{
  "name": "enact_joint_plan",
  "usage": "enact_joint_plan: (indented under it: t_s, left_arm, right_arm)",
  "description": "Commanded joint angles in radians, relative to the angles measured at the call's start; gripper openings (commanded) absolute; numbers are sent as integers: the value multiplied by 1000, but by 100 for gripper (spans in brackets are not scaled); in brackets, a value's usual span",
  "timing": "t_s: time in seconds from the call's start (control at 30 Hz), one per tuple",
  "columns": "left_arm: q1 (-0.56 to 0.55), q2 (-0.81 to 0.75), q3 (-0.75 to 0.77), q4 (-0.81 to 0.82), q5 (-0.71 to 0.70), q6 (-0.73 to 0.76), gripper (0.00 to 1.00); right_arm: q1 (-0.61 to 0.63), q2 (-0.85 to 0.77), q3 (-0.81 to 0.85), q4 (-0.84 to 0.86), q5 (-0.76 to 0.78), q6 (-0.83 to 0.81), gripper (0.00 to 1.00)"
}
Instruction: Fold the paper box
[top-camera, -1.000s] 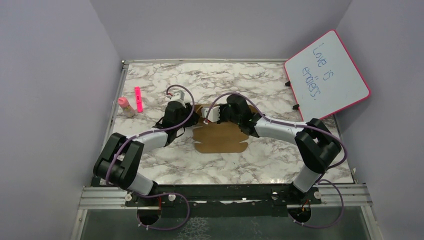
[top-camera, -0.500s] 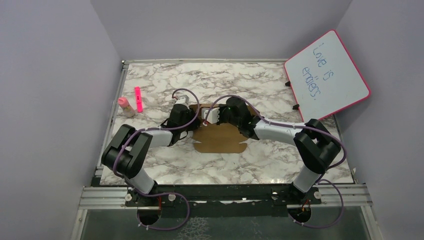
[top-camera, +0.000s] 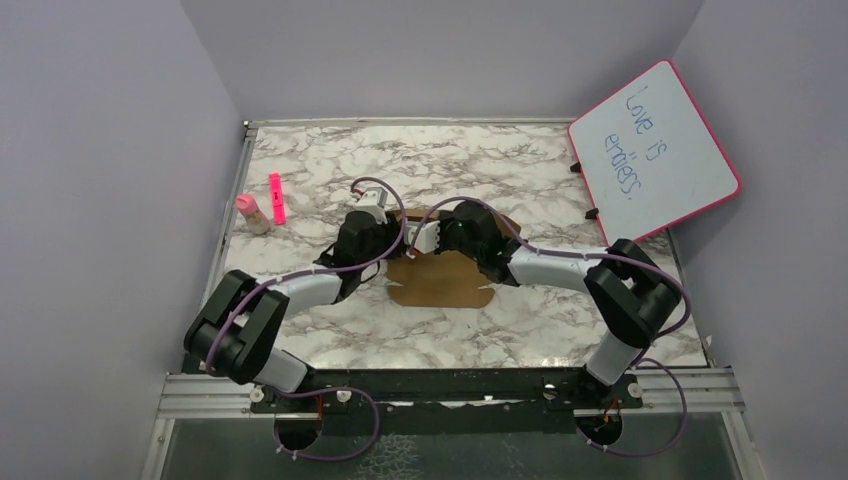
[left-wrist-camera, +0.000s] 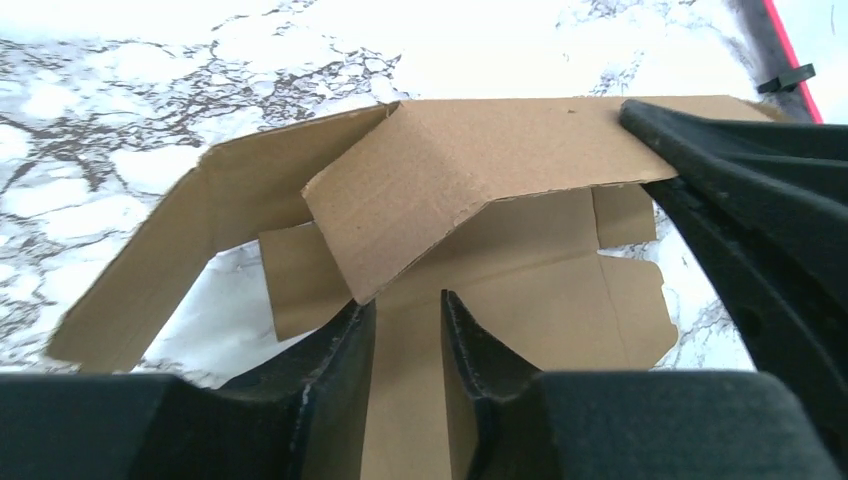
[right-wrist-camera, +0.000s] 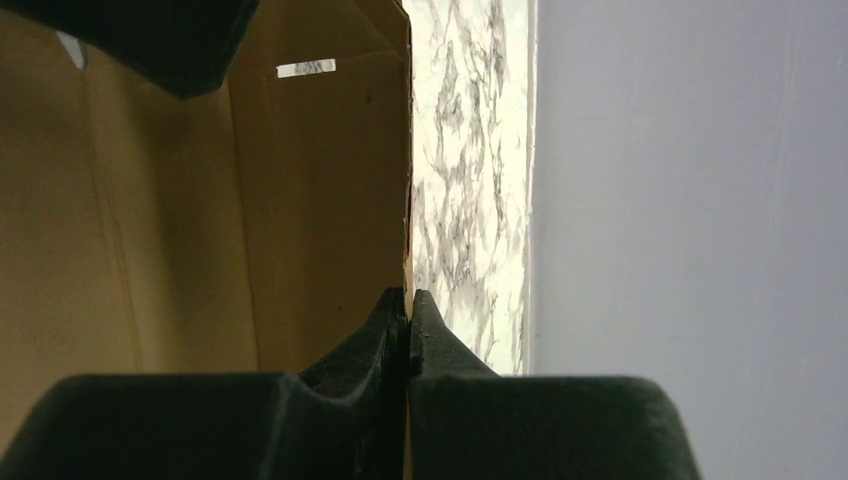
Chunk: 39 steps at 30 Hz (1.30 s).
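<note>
at the far left of the counter (top-camera: 480, 160) a pink marker (top-camera: 277, 198) and a small pink-capped bottle (top-camera: 248, 212) lie well apart from the work and play no part in it.

next comes the left claw (left-wrist-camera: 405, 330), low over the sheet. its fingers stand a narrow gap apart with nothing pinched between them; only the flat floor of the cardboard shows through the gap. the corner of a bent flap hangs just above it.

the paper box (top-camera: 447, 283) sits at the middle of the counter between the two arms, and it is far from a box. most of the die-cut sheet lies flat, tabs spread toward the near edge. the left wrist view shows one long panel raised along the far side, its left end flap bent inward, and another strip on the left lifted partly off the counter.

the right claw (right-wrist-camera: 408, 315) is closed on the top edge of that raised panel, holding it upright; the thin cardboard edge runs straight into its pressed fingers.

at the far right a pink-framed whiteboard (top-camera: 655, 150) leans against the wall, untouched.

judged from this, the fold is at an early stage: one wall is up, and the other walls, the tucking of flaps and the closing remain.
</note>
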Motion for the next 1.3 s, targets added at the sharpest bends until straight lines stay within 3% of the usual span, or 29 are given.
enact_joint_plan:
  t_s: [0.0,0.17,0.3,0.43,0.53,0.77,1.07,1.27]
  left_arm:
    - [-4,-108,-55,41,-16,10,35]
    - [-3,-249,-110,13,-63,-20,38]
    - [10,-342,-79,-140,-159,-54,40]
    - [48,-390,-26,-266,-240,-91,45]
    - [112,-388,-9,-293,-223,-125,47]
    - [246,-237,82,-243,28,-159,51]
    - [277,28,220,-225,152,-154,51]
    - [278,127,240,-205,248,-163,42]
  right_arm:
    - [16,-19,-41,73,38,-22,5]
    - [23,-23,-59,85,47,-27,5]
    - [28,-35,-72,88,43,-25,5]
    - [29,-40,-86,100,43,-30,6]
    - [30,-40,-91,102,40,-22,6]
    - [29,-38,-109,109,46,-11,6]
    - [32,-59,-138,121,47,-11,6]
    - [32,-61,-141,132,55,-11,6]
